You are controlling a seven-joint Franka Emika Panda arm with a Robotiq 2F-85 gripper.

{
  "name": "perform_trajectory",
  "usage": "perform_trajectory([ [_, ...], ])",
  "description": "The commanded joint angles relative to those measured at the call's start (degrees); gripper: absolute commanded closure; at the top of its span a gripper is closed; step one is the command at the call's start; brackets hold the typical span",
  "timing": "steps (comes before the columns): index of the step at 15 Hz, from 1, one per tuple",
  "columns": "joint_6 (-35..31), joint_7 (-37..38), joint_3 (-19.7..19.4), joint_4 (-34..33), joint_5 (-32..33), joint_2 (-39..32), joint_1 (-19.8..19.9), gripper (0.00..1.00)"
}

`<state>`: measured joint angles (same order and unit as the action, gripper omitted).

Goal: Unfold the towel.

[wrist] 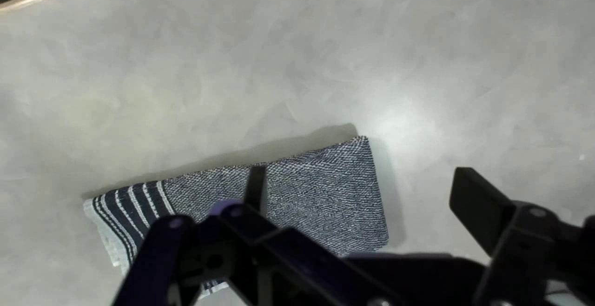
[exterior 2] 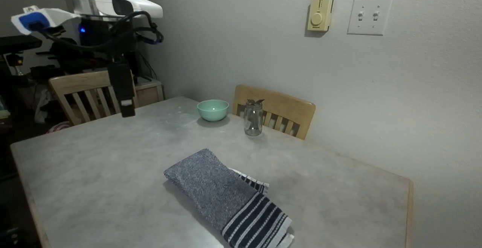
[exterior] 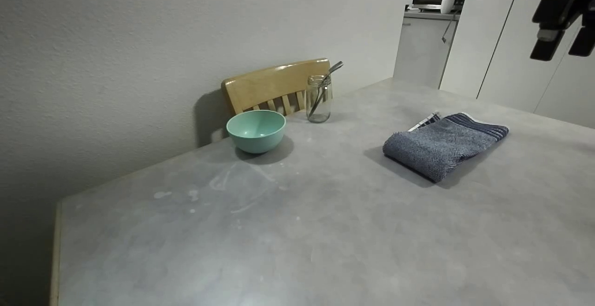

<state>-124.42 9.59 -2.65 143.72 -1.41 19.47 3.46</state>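
Jaws spread wide, the black claw [wrist: 360, 187] hangs in the air, well clear of the towel [exterior 2: 222, 191], part of which it hides from me in the wrist view. That towel lies folded over itself on the surface [exterior 2: 109, 176], its navy-and-white striped end pointing away from the bowl [exterior 2: 213, 111] and a small striped corner poking out along one side. Over toward the wall [exterior: 116, 55], in both exterior views, I see that teal bowl standing near a glass jar [exterior 2: 253, 123] with cutlery [exterior: 335, 67] leaning in it, both well apart from the towel, and a wooden chair [exterior 2: 280, 103] just behind them.
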Motion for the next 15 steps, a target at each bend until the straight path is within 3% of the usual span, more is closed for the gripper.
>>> perform_trajectory([
  [1, -2.0, -1.8, -1.0, -0.4, 4.9, -2.7, 2.8, 0.0],
  [3, -2.0, -2.4, -1.6, -1.0, 7.8, -4.3, 3.6, 0.0],
  [6, -2.7, -5.2, -3.3, -1.8, 7.1, -6.5, 3.7, 0.0],
  [15, -3.2, -4.6, -3.4, -1.6, 6.6, -6.4, 3.8, 0.0],
])
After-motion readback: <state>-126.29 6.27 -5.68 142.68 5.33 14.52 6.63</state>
